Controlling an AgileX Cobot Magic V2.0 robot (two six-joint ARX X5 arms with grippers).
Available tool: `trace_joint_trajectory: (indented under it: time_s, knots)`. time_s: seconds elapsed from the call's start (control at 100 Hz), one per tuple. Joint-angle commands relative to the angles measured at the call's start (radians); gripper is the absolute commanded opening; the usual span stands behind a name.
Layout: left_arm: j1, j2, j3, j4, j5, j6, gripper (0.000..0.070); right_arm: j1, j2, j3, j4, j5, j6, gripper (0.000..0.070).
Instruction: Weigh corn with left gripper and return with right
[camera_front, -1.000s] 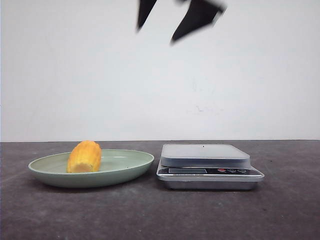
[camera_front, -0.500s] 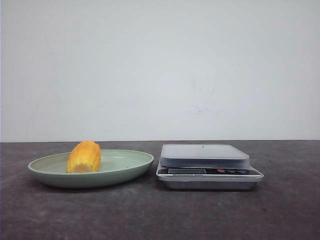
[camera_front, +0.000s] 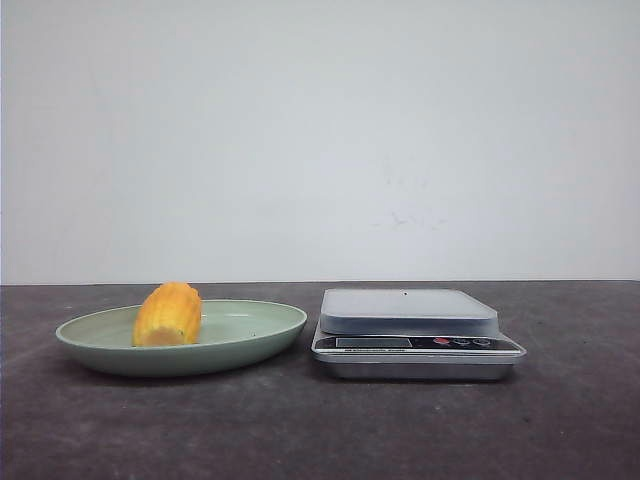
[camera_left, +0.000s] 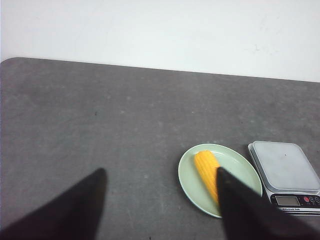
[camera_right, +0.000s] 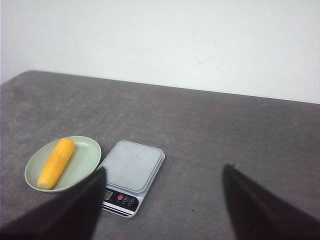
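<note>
The yellow-orange corn (camera_front: 168, 314) lies on the green plate (camera_front: 250, 335) at the left of the table. It also shows in the left wrist view (camera_left: 206, 171) and the right wrist view (camera_right: 56, 162). The silver scale (camera_front: 415, 330) stands right of the plate with nothing on it. My left gripper (camera_left: 160, 176) is open and empty, high above the table beside the plate. My right gripper (camera_right: 164, 172) is open and empty, high above the table beside the scale (camera_right: 131, 170). Neither gripper shows in the front view.
The dark grey table (camera_front: 320, 440) ends at a white wall behind. The plate (camera_left: 190, 177) and scale (camera_left: 286, 172) stand close together, side by side.
Dark gripper fingers at the top of the front view a few seconds ago have risen out of that view. The corn, plate and scale have not moved.
</note>
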Motion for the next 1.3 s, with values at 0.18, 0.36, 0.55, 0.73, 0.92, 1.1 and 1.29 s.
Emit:
trace_joint_trajectory:
  time_s: [0.18,0.36,0.55,0.73,0.92,1.1,1.29]
  knots:
    - [-0.005,0.0,0.003,0.048,-0.003,0.016,0.0009,0.003,-0.029,-0.009,0.001,0.023,0.033,0.0011]
    - [-0.005,0.0,-0.006,0.167,0.002,0.063,0.0009,0.003,-0.028,-0.049,0.132,0.016,0.028,0.0011]
    - [-0.006,-0.002,-0.084,0.364,0.019,0.114,0.0009,0.002,-0.028,-0.197,0.337,-0.014,0.002,0.0011]
    - [-0.006,-0.002,-0.246,0.608,0.125,0.14,0.001,0.002,-0.028,-0.414,0.609,-0.043,0.002,0.0011]
    - [-0.006,-0.002,-0.465,0.869,0.158,0.144,0.0009,0.002,-0.026,-0.641,0.969,-0.08,-0.004,0.0011]
    - [-0.006,0.019,-0.599,0.988,0.158,0.143,0.001,0.002,0.024,-0.758,1.138,-0.089,-0.031,0.0011]
    - [-0.006,0.055,-0.6,0.87,0.157,0.132,0.0019,0.002,0.069,-0.758,1.045,-0.087,-0.032,0.0011]
